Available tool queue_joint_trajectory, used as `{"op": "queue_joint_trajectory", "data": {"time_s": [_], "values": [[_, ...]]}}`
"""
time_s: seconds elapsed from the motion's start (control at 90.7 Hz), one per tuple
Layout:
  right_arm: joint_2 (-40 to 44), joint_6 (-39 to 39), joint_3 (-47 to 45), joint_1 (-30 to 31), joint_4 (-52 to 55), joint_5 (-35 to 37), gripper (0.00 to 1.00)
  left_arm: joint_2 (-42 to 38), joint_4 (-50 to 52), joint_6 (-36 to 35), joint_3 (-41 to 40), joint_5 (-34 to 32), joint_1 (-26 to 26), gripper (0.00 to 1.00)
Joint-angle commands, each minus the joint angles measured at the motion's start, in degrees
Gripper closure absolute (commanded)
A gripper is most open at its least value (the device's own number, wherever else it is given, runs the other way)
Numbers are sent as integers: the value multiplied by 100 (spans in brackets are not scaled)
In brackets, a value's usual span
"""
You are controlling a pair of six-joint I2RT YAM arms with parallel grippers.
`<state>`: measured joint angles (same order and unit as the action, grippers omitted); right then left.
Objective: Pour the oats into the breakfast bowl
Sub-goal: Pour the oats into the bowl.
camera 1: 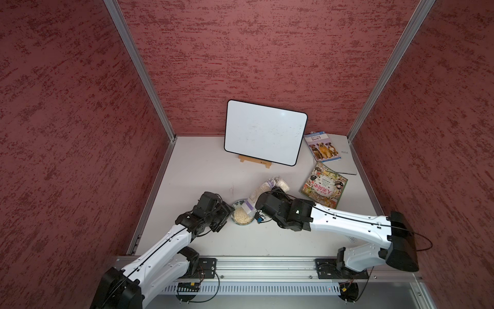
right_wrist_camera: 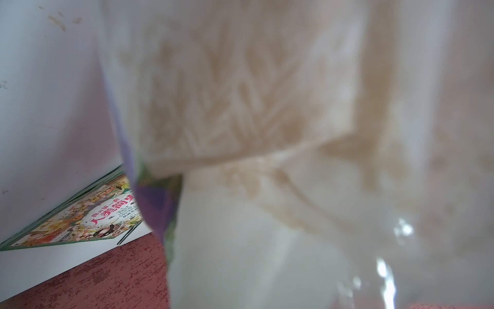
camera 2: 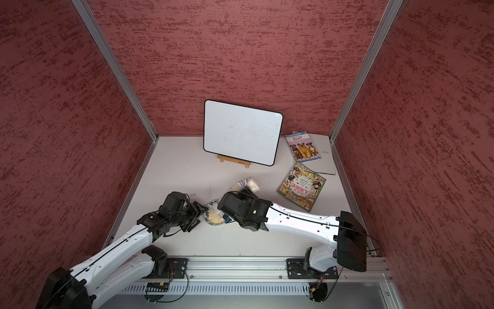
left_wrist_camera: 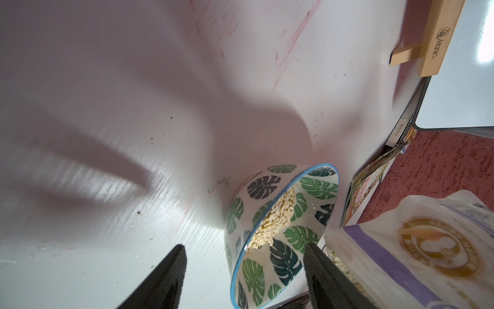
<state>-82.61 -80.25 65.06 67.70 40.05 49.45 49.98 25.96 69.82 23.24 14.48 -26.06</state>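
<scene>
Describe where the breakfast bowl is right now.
In both top views the breakfast bowl sits on the table, front centre, between the left gripper and the tilted oats bag.

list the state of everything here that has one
oat bag, tipped mouth-down over the bowl, partly full
bowl, upright on the table, oats heaped inside
left tool, open, right beside the bowl
right tool, shut on the oat bag
whiteboard, propped on its wooden stand, blank
dog book, closed, lying flat
picture book, closed, lying flat

White-shelled arms (camera 1: 160,242) carry black joints (camera 1: 283,211), thin cables (camera 1: 347,211) (tiny screws too) and a ribbed black left hand (left_wrist_camera: 244,246).
</scene>
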Motion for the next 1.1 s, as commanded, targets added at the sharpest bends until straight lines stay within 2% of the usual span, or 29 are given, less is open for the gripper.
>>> {"op": "queue_joint_trajectory", "data": {"time_s": [0.0, 0.132, 0.298, 0.452, 0.672, 0.882, 1.091], "values": [[215, -39, 233, 50, -782, 622, 100, -124, 3, 41, 24, -45, -21, 28], [-53, 60, 227, 50, -635, 649, 100, -105, -10, 26, 69, -27, -21, 28], [487, 158, 369, 50, -325, 639, 100, -131, 43, 20, 98, -28, -19, 28], [194, 261, 46, 50, -502, 501, 100, -135, 9, 42, 100, -41, -17, 28], [481, 293, 457, 50, -191, 608, 100, -85, 58, 13, 166, -33, -26, 28], [-52, 545, 153, 52, -418, 437, 100, -80, 32, 31, 163, -41, -27, 28], [425, 327, 580, 59, -204, 617, 100, -79, 33, 31, 163, -42, -27, 28]]}}
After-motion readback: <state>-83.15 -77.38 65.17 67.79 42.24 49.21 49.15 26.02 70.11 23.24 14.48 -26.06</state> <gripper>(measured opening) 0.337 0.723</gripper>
